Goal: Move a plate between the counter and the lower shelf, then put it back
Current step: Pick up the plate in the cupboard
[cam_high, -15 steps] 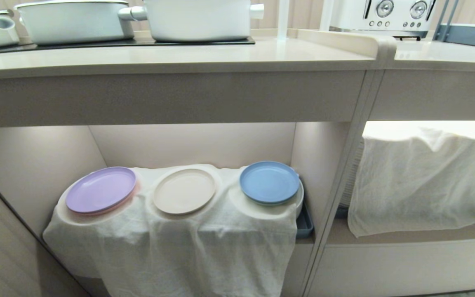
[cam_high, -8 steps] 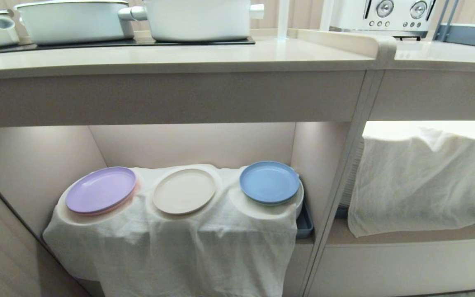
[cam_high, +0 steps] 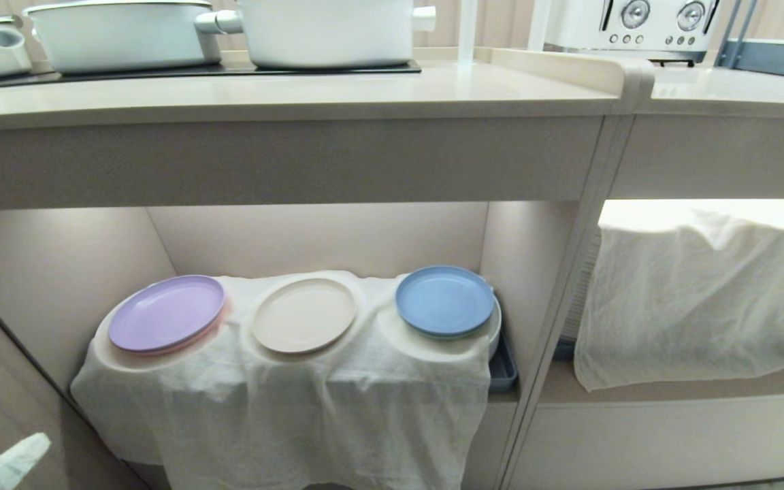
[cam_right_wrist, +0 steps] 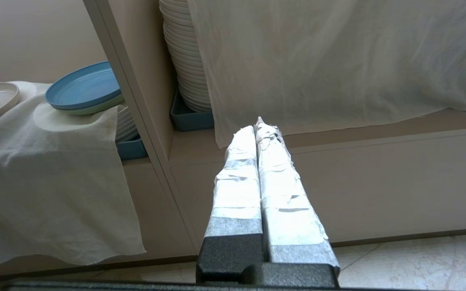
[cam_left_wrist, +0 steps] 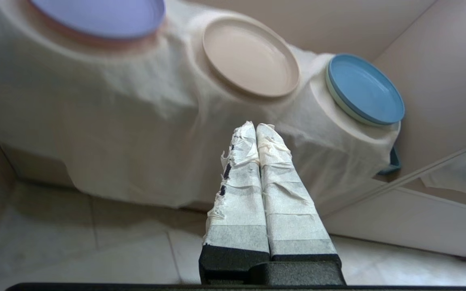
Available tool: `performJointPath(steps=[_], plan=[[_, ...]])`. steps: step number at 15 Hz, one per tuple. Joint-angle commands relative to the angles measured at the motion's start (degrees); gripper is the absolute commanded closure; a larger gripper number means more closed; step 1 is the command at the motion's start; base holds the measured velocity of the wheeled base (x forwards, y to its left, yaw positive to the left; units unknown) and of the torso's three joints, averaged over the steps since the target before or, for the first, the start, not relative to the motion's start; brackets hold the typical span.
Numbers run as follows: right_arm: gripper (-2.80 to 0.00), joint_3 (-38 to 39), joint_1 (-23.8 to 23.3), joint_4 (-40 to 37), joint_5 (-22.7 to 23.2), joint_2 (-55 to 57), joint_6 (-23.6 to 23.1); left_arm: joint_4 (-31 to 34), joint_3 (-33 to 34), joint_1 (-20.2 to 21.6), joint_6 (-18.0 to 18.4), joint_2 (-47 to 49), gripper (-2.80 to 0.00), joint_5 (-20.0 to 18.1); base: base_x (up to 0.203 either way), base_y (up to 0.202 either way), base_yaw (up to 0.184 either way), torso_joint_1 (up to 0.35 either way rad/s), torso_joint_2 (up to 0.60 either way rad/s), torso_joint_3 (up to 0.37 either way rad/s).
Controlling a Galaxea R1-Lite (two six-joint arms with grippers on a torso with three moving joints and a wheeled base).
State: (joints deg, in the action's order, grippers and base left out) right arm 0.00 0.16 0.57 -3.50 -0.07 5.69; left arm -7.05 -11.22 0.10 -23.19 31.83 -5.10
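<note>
Left gripper point(cam_left_wrist: 256, 126) hangs low in front of the cloth point(cam_high: 310, 408), jaws pressed together, holding nothing. Right gripper point(cam_right_wrist: 259, 123) is closed and empty too. Behind, the plate point(cam_high: 304, 315) sits on the lower shelf point(cam_high: 317, 238), between the lilac plate point(cam_high: 166, 313) and blue plate point(cam_high: 444, 300). No readable writing anywhere.

The lower shelf point(cam_high: 337, 238) carries a white cloth point(cam_high: 283, 408) bearing at least five plates.
</note>
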Motion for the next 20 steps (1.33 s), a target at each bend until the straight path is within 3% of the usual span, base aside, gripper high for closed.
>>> performJointPath(steps=[1,9,11,13,16,20], plan=[[0.00,0.0,0.0,0.0,0.0,0.1,0.0,-0.2,-0.2,0.0,-2.6,6.5,0.00,-0.3,0.000,0.000,0.000,0.000,0.00,0.000],[0.00,0.0,0.0,0.0,0.0,0.1,0.0,-17.5,0.5,-0.3,-11.9,25.7,0.00,-1.0,0.000,0.000,0.000,0.000,0.00,0.000],[0.00,0.0,0.0,0.0,0.0,0.1,0.0,-18.6,0.5,-0.3,-16.3,28.5,0.00,-1.0,0.000,0.000,0.000,0.000,0.00,0.000],[0.00,0.0,0.0,0.0,0.0,0.1,0.0,-18.7,0.5,-0.3,-18.5,30.8,0.00,-1.0,0.000,0.000,0.000,0.000,0.00,0.000],[0.00,0.0,0.0,0.0,0.0,0.1,0.0,-20.8,0.0,-0.4,-20.5,35.7,0.00,-1.2,0.000,0.000,0.000,0.000,0.00,0.000],[0.00,0.0,0.0,0.0,0.0,0.1,0.0,-29.0,0.0,-1.1,-21.1,44.6,0.00,-1.2,0.000,0.000,0.000,0.000,0.00,0.000]])
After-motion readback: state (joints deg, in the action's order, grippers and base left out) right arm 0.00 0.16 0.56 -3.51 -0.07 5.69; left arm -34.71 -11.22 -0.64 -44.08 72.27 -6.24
